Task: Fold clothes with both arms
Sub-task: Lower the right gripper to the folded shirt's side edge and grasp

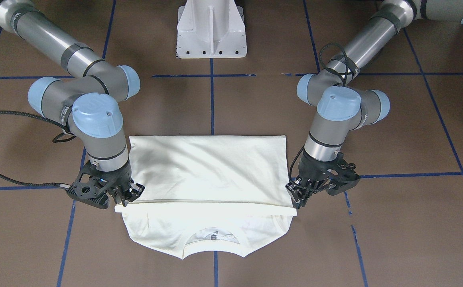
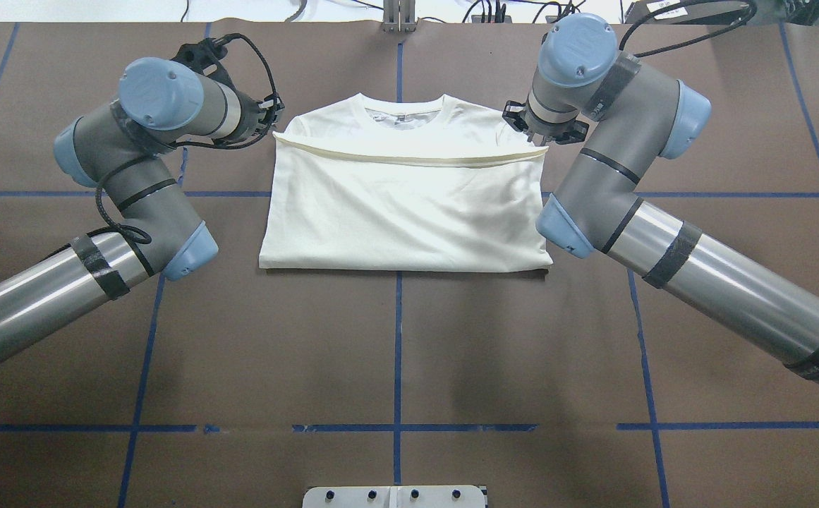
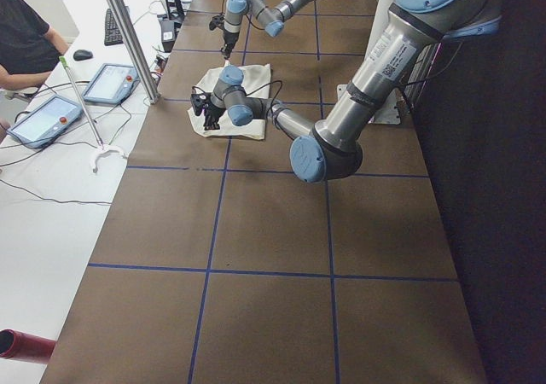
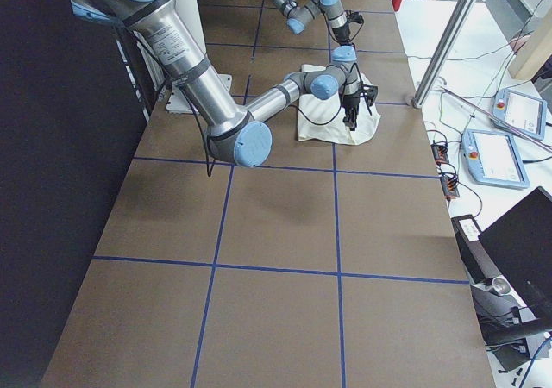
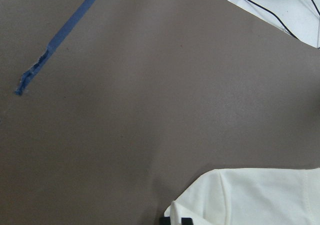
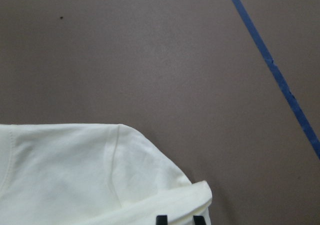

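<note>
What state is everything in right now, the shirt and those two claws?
T-shirt: lying flat, folded once, its hem brought up just short of the collar, which shows.
left claw: low at one hem corner; open or closed cannot be told.
right claw: low at the other hem corner; open or closed cannot be told.

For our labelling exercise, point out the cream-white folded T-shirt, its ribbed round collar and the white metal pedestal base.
cream-white folded T-shirt [image 2: 402, 219]: overhead view, middle of the folded-over panel.
ribbed round collar [image 2: 398, 108]: overhead view, centre of the band.
white metal pedestal base [image 1: 211, 28]: front-facing view, its central rib.
</note>
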`<state>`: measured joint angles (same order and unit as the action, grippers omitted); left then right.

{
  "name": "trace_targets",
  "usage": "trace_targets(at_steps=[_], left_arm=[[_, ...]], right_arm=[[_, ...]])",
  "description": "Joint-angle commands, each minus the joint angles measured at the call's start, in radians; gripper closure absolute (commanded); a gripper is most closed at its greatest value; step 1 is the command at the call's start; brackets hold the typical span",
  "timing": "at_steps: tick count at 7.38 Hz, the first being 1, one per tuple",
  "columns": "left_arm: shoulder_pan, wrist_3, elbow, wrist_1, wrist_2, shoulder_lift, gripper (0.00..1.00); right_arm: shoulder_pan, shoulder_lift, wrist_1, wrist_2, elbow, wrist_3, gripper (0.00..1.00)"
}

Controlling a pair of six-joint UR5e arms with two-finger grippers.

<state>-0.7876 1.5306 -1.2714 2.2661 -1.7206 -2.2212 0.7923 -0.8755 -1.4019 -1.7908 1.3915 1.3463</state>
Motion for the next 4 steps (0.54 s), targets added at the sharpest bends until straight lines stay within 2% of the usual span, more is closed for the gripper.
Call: trace_targets(at_steps=[1, 3, 4], left_arm=[[-0.002, -0.001, -0.003, 0.053, -0.004, 0.02, 0.7], [-0.002, -0.001, -0.003, 0.07, -0.002, 0.028, 0.7], [-0.002, -0.003, -0.003, 0.075, -0.001, 0.029, 0.7]], right_arm=[[-0.071, -0.135, -0.003, -0.006, 0.201, 0.138, 0.46], [-0.134, -0.288, 0.0, -0.006, 0.387, 0.317, 0.39], [-0.162, -0.313, 0.006, 0.002, 0.394, 0.377, 0.38]])
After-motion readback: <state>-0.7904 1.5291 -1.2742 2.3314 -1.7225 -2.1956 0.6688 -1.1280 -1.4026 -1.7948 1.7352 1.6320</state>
